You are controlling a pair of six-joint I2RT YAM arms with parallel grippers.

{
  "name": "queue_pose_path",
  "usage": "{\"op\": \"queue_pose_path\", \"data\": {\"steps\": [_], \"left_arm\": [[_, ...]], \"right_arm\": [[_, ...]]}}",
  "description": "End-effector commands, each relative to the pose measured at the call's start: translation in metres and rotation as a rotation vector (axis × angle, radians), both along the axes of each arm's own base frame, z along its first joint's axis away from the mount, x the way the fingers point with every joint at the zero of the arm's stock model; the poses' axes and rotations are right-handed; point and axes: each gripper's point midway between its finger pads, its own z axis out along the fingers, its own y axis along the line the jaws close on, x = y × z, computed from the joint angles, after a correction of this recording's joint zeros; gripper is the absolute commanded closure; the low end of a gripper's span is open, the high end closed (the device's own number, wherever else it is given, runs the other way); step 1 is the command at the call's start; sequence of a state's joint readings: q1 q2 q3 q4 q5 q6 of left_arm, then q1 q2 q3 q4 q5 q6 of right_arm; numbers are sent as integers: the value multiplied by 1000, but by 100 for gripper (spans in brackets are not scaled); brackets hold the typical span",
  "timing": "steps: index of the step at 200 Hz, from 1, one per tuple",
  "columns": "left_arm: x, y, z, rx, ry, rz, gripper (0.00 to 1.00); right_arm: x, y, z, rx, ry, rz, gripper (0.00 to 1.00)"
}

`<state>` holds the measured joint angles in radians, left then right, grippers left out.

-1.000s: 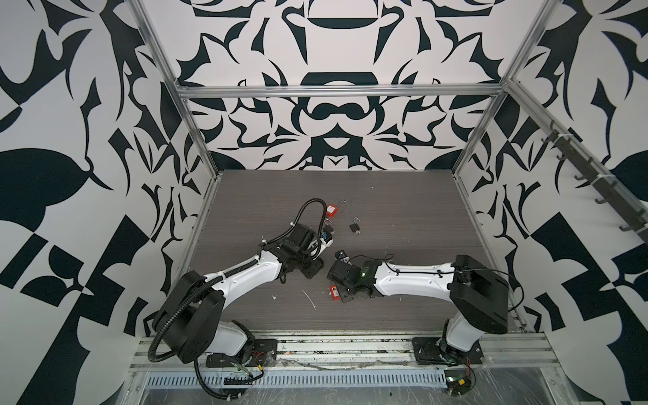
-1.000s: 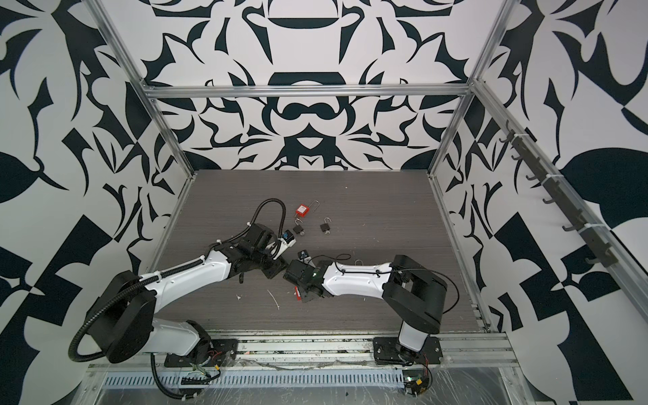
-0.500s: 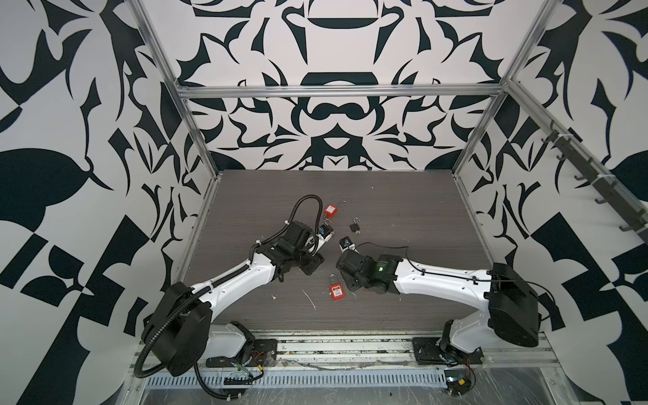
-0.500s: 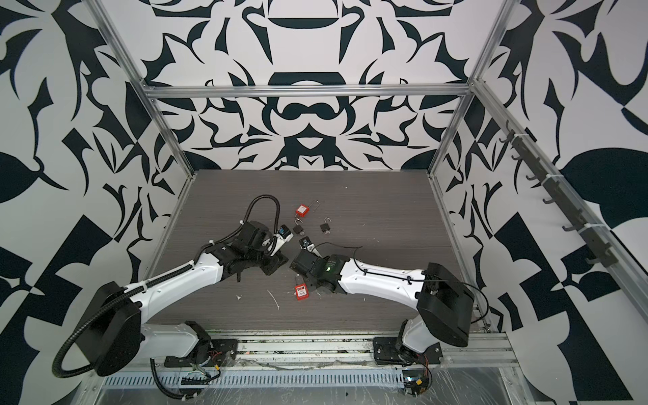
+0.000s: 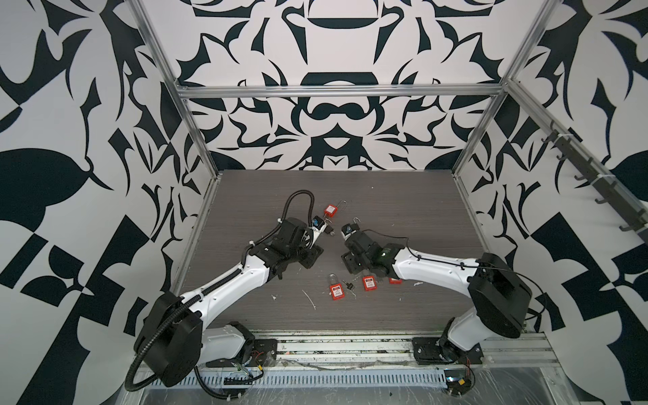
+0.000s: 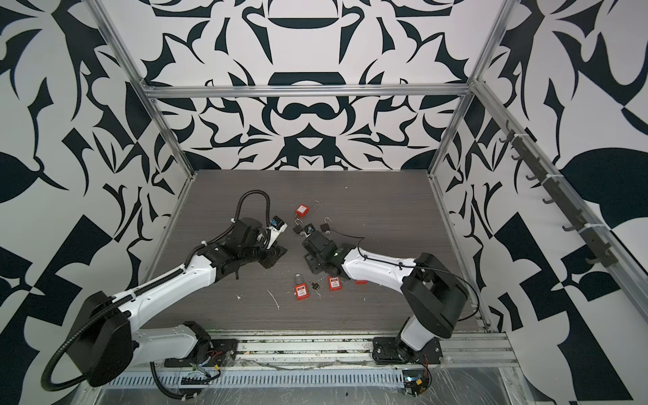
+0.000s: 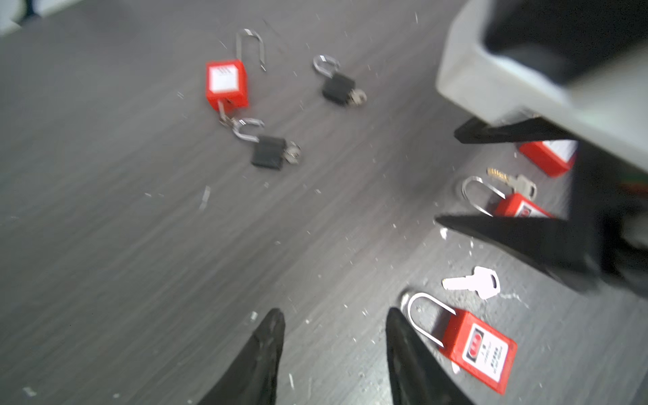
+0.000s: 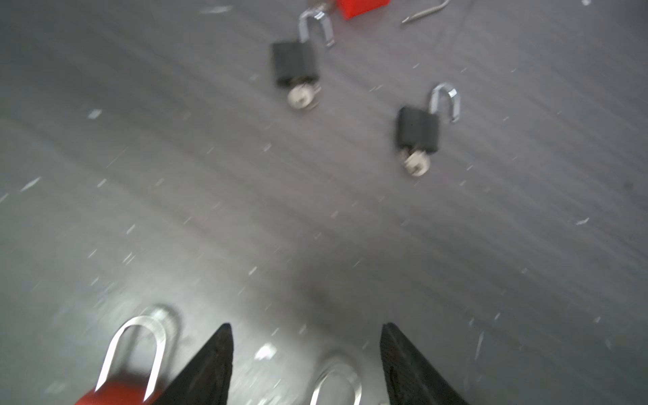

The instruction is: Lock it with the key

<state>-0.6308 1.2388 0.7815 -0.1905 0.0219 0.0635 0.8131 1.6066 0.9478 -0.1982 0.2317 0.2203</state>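
Key [image 7: 471, 283] near left end effector [image 7: 335, 317]

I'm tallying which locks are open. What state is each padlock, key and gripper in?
Far red padlock: shackle open.
Left black padlock: shackle open, key inserted.
Right black padlock: shackle open, key inserted.
Left near red padlock: shackle closed.
Silver key: lying loose.
Middle near red padlock: shackle closed.
Brass-tipped key: lying loose.
Right near red padlock: mostly hidden, cannot tell.
Left gripper: open, empty.
Right gripper: open, empty.
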Motion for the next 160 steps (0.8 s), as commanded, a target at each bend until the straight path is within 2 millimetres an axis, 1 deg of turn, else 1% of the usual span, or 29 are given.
{"op": "queue_pose_path", "data": {"steps": [1, 27, 31, 47, 79, 100, 110, 124, 126, 129, 160], "left_arm": [[16, 8, 25, -55, -73, 88, 45], [24, 18, 28, -72, -106, 142, 39], [26, 20, 28, -74, -106, 149, 39], [32, 25, 28, -89, -97, 172, 39], [44, 34, 28, -88, -73, 205, 39], [49, 36, 26, -71, -60, 207, 39], [51, 37, 23, -62, -53, 208, 39], [52, 39, 25, -56, -56, 208, 39], [54, 38, 16, -42, -37, 208, 39], [54, 38, 13, -36, -29, 208, 39], [59, 39, 5, -8, -6, 205, 38]], "right_arm": [[31, 31, 27, 92, -64, 113, 29], [53, 51, 22, 61, -60, 198, 28], [55, 52, 17, 52, -50, 203, 28], [68, 62, 8, 47, -23, 225, 27], [96, 76, -3, 48, 9, 224, 28], [106, 82, -13, 47, 26, 223, 29], [111, 82, -17, 41, 28, 214, 30], [117, 82, -23, 38, 35, 202, 32], [118, 82, -24, 38, 36, 200, 32], [119, 81, -26, 38, 39, 196, 33], [128, 84, -37, 38, 60, 190, 39]]}}
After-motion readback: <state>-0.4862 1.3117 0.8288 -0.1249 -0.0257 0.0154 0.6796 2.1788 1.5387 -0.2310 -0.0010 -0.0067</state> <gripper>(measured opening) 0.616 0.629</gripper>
